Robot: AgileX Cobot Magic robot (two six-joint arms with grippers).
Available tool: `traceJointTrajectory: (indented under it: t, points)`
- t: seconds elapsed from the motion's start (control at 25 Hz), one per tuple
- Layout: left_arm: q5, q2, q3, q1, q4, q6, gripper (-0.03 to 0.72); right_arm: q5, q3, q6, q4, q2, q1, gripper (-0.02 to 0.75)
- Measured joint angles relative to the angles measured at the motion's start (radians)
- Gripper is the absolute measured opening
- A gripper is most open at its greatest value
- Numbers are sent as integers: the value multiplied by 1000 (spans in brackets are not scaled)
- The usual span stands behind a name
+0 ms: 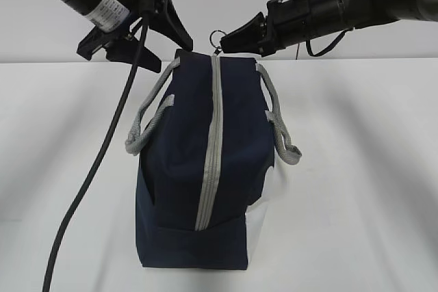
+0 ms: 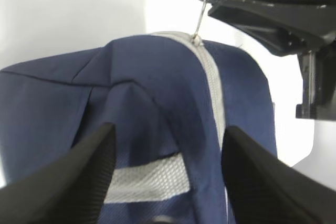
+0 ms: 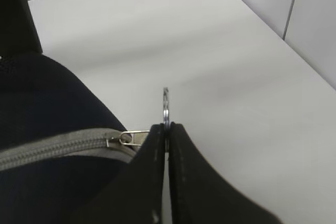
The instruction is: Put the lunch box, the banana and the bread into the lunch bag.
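The navy lunch bag (image 1: 185,169) stands on the white table with its grey zipper (image 1: 211,162) closed along the top. My right gripper (image 1: 222,44) is shut on the metal ring pull (image 3: 166,106) at the bag's far end, where the slider (image 3: 118,138) sits. My left gripper (image 1: 173,56) is open at the far left top of the bag (image 2: 52,103). Its fingers stand wide apart, with creased blue fabric and a grey strap (image 2: 149,182) filling the gap between them. The lunch box, the banana and the bread are out of view.
The white table (image 1: 356,169) surrounds the bag. Grey strap handles (image 1: 147,124) hang down both sides of it. A black cable (image 1: 96,169) from the left arm drops past the bag's left side to the front edge. A grey panelled wall (image 3: 310,19) stands behind.
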Motion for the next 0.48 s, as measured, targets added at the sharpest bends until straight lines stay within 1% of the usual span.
traceJointTrajectory:
  t: [0.12,0.24,0.32,0.48]
  points:
    - [20,25,-33,-4,1,-7,411,0,0,0,0,0,-1,0]
    - [37,36,-40,-21,18,-11,324,0,0,0,0,0,-1,0]
    - [40,36,-43,-32,25,-11,288,2,0,0,0,0,-1,0]
    - [44,36,-44,-36,28,-11,265,6,0,0,0,0,-1,0]
